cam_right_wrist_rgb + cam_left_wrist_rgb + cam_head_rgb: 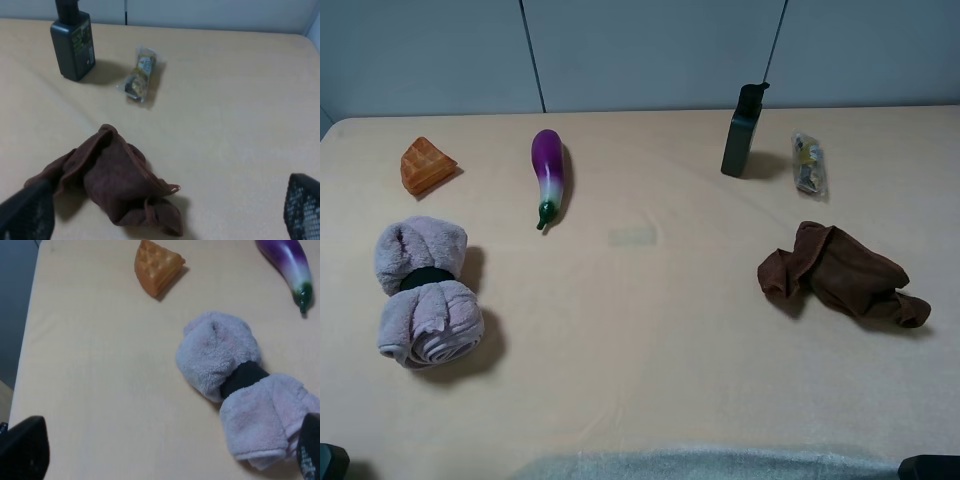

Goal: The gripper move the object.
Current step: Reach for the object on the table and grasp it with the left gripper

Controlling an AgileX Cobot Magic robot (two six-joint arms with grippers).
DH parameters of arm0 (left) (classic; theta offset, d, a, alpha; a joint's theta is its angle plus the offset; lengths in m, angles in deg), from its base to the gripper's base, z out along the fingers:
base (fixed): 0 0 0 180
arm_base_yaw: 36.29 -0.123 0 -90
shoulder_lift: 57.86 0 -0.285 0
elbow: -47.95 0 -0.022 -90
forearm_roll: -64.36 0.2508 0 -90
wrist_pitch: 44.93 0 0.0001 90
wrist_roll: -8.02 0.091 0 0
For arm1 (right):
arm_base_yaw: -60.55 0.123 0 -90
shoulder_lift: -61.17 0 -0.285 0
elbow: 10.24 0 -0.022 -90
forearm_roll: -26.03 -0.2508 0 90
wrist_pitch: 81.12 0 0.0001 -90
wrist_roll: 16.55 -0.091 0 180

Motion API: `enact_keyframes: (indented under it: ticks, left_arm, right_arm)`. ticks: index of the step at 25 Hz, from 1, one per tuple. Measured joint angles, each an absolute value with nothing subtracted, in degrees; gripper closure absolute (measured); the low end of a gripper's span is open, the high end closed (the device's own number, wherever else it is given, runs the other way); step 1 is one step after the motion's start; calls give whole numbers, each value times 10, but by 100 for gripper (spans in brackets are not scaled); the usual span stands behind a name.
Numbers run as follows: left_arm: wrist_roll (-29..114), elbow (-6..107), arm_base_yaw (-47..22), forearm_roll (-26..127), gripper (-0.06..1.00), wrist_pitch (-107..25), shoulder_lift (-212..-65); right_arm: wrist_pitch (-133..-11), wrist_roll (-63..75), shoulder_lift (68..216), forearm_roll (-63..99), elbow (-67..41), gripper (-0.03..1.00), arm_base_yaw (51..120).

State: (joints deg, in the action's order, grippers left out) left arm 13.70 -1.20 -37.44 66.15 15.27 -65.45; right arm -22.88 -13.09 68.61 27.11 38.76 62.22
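Note:
The object, an orange-brown waffle wedge (426,165), lies at the table's far left, and the left wrist view shows its grid of pockets (156,266). My left gripper (165,457) is open with nothing between its fingers. It hangs over the near left of the table, well short of the wedge, with a rolled towel (240,390) between them. My right gripper (165,212) is also open and empty, and it hovers near a dark brown cloth (115,185). In the high view only dark slivers of the arms show at the bottom corners.
A grey-pink rolled towel with a black band (425,292) lies near the wedge. A purple eggplant (549,175) lies to the wedge's right. On the right side are a black bottle (743,130), a snack packet (809,163) and the brown cloth (840,273).

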Motion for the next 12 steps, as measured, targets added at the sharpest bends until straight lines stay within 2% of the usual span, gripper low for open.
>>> enact_keyframes:
  ticks: [12]
  left_arm:
    - [137, -12, -374, 661, -5, 153, -655]
  right_arm:
    - [-229, -131, 686, 271, 388, 28, 622]
